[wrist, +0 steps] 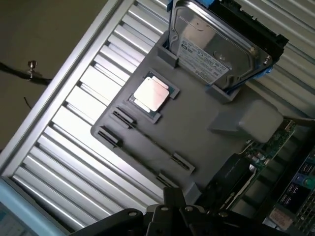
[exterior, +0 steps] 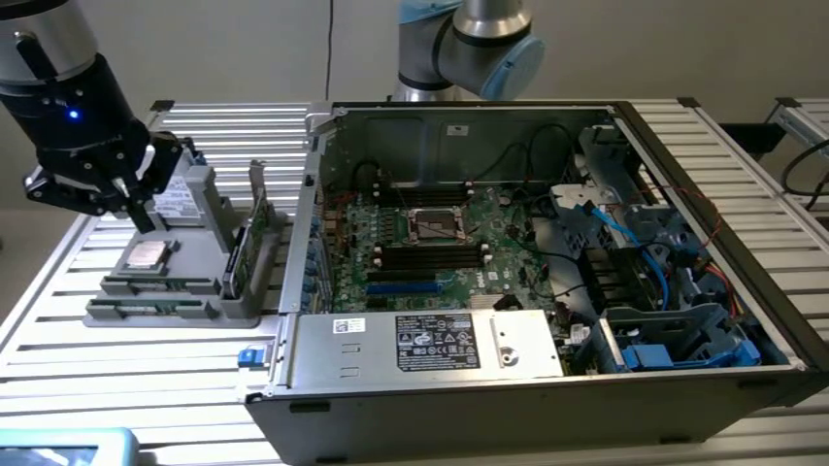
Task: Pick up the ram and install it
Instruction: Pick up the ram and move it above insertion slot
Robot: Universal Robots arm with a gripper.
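Observation:
My gripper [exterior: 139,216] hangs shut and empty high over the front edge of a grey parts holder [exterior: 194,291], by the ram slots. In the wrist view the closed fingertips [wrist: 172,202] sit past the holder's [wrist: 197,128] near edge. The ram [exterior: 158,285] appears as a thin green strip set on edge between clips in the holder's front slots. From the wrist it is only a thin dark line [wrist: 150,140] between the clips, apart from the gripper. The open computer case [exterior: 545,388] lies to the exterior view's right, its motherboard's black memory slots [exterior: 428,258] facing up.
A hard drive [wrist: 216,46] stands in the holder's back slot, behind the gripper. A taller green expansion card [exterior: 247,243] stands on the holder's side nearest the case. Cables and a blue-handled drive cage [exterior: 674,340] crowd the case at the exterior view's right. Slatted metal table [exterior: 78,369] surrounds everything.

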